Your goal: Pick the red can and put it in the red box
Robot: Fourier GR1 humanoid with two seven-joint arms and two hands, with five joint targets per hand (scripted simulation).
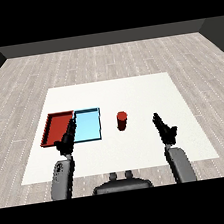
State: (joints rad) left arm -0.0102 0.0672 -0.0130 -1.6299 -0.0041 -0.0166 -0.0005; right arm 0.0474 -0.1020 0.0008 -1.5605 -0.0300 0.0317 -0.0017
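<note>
A red can (122, 120) stands upright on the white table (131, 91), just right of the trays. The red tray (58, 128) lies at the left, with the light blue tray (88, 126) beside it on the right. My right hand (163, 127) hovers to the right of the can, apart from it, fingers straight and holding nothing. My left hand (67, 139) hangs over the near edge where the two trays meet, fingers relaxed and holding nothing.
Grey wooden floor (101, 60) surrounds the table. Bare table surface lies between the can and my right hand and behind the trays.
</note>
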